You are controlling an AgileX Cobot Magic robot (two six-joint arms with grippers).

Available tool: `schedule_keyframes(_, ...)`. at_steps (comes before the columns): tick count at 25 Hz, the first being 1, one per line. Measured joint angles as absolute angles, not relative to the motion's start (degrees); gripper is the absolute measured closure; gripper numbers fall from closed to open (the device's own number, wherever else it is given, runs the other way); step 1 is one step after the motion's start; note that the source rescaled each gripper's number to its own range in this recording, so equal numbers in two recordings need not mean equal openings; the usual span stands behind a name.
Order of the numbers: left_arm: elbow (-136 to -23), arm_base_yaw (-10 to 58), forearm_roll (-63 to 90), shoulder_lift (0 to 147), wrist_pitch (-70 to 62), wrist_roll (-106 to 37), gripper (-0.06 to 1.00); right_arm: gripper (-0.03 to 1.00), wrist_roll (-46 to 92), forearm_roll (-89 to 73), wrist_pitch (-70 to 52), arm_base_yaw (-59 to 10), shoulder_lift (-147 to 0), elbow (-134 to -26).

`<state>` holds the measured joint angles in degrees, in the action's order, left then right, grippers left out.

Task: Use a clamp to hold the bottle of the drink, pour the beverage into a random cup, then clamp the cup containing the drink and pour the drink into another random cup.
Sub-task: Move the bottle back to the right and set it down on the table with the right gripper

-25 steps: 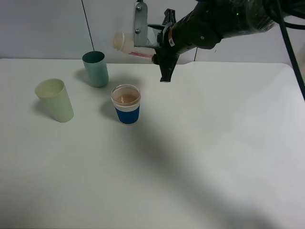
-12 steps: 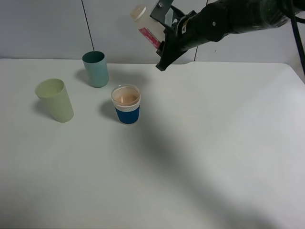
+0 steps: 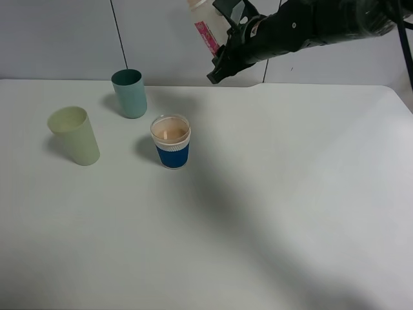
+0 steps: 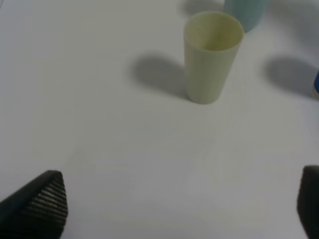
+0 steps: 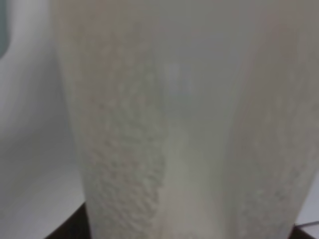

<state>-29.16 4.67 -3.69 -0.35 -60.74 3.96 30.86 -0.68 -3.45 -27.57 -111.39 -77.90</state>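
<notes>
Pinching the tilted bottle [image 3: 205, 30] at its labelled middle, right hand [image 3: 221, 40] aloft; left hand [image 4: 174, 204] spread.

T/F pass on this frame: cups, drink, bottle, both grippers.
1. The blue-sleeved cup, the pale yellow-green tumbler and the teal tumbler all stand upright. True.
2. The pale yellow-green tumbler holds drink. False: it looks empty in the left wrist view, and the beverage is in the blue-sleeved cup.
3. The right gripper is shut on the bottle, raised well above the table. True.
4. The left gripper is clamped on the teal tumbler. False: the left gripper is open and holds nothing, and no cup is between its fingers.
</notes>
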Motion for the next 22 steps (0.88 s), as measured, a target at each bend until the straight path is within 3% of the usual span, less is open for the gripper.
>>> schedule_keyframes(14,-29.2,4.7,-3.7,-0.4,-60.7,4.0,0.17,0.95,31.0,-12.7,5.4,-24.6,-111.4,-75.6)
schedule_keyframes(22,-29.2,4.7,-3.7,-0.4,-60.7,4.0,0.17,0.95,27.9,-7.8,17.5,-23.1,-111.3,-63.4)
